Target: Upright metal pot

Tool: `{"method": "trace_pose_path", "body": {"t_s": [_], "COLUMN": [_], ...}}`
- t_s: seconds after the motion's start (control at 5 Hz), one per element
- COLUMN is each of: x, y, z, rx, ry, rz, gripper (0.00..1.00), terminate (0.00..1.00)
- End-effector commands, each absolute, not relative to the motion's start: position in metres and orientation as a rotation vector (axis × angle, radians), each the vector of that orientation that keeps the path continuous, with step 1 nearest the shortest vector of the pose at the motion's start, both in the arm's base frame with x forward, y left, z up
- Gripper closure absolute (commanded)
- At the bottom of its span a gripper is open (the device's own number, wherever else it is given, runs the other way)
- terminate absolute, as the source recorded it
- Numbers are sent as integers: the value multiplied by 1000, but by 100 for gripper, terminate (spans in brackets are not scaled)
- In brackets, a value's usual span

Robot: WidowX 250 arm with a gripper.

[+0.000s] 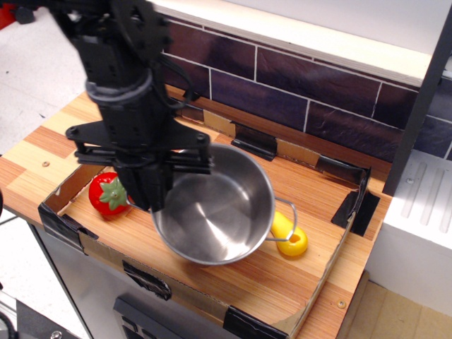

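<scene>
The metal pot (219,212) is a large shiny steel cylinder in the middle of the cardboard-rimmed wooden tray (279,321). Its opening faces up and toward the camera. One wire loop handle (288,220) sticks out on its right side. My black gripper (152,192) comes down from above onto the pot's left rim and is shut on it. The fingertips are partly hidden by the arm and the rim. A red toy strawberry (107,193) lies just left of the gripper.
A yellow-handled toy knife (291,239) lies partly under the pot's right side. Low cardboard walls with black tape edge the tray. A dark tiled back wall (318,92) rises behind, and a white unit (424,212) stands at the right.
</scene>
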State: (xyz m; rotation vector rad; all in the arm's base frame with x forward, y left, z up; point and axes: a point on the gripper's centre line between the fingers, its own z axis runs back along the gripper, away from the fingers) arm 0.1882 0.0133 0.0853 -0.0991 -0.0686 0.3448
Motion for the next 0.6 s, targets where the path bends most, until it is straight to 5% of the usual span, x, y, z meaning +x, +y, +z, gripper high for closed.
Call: {"method": "trace_pose_path", "body": {"t_s": [0.0, 0.4], "x": [198, 200], "y": [31, 37], "z": [83, 80], "rx": [-164, -72], "ry": [40, 39], "rz": [395, 448], "gripper": [0, 0], "terminate": [0, 0]}}
